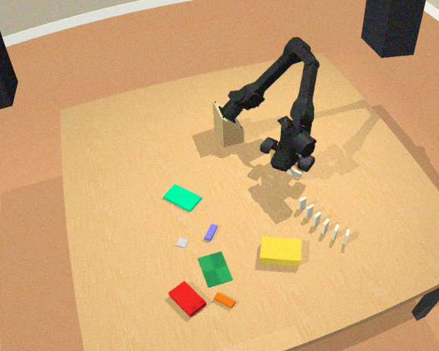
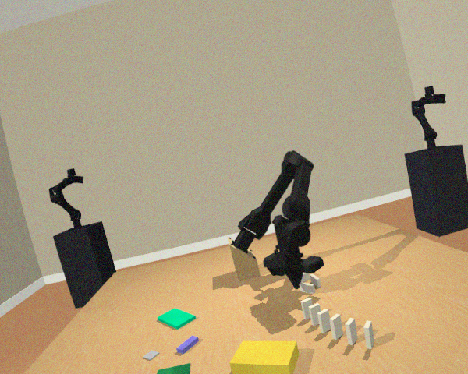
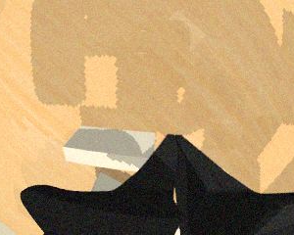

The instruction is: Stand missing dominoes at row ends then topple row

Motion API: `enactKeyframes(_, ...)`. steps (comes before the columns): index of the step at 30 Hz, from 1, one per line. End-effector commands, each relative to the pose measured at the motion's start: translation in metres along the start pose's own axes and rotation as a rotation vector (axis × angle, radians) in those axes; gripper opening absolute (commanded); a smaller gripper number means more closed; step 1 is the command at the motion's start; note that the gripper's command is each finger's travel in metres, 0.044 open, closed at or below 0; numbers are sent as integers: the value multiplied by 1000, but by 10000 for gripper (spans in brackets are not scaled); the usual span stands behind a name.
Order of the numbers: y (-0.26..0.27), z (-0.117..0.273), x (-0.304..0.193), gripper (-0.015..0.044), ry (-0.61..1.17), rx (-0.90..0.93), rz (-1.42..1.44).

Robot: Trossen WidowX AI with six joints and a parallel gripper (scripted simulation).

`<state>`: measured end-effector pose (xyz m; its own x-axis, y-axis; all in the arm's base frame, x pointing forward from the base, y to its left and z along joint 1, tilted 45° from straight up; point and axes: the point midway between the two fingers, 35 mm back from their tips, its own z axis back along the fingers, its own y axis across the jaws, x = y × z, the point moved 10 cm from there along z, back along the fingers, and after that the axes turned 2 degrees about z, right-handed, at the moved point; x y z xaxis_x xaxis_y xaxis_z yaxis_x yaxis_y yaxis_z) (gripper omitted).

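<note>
Several white dominoes stand upright in a slightly curved row; its near-arm end domino (image 1: pixel 302 203) (image 2: pixel 306 308) and its far end domino (image 1: pixel 346 236) (image 2: pixel 369 334) both stand. Three loose white dominoes lie between the row and the arm: a front one (image 1: pixel 295 173) (image 2: pixel 307 287), a right one (image 2: pixel 315 280) and a back one (image 2: pixel 306 276), partly hidden by the gripper. My gripper (image 1: pixel 283 168) (image 2: pixel 296 286) (image 3: pixel 173 141) is shut and empty, low beside the loose dominoes. The wrist view shows one lying domino (image 3: pixel 100 140) just left of the fingertips; contact cannot be told.
A yellow block (image 1: pixel 280 250) (image 2: pixel 264 352) lies beside the row. Farther left are a teal slab (image 1: pixel 182 197) (image 2: pixel 176 318), a purple block (image 1: pixel 211 232) (image 2: pixel 187 344), a grey tile (image 1: pixel 181 242) (image 2: pixel 150 354), a green patch (image 1: pixel 214 269), a red block (image 1: pixel 186 297) and an orange block (image 1: pixel 224 300).
</note>
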<state>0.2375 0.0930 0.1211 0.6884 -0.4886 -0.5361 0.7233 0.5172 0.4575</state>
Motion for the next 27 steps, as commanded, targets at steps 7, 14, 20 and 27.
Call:
enactKeyframes(7,16,0,1,0,-1,3,-2)
enactKeyframes(14,21,0,3,0,-2,5,9)
enactKeyframes(20,41,41,11,0,-29,13,37)
enactKeyframes(27,54,79,4,0,-4,3,3)
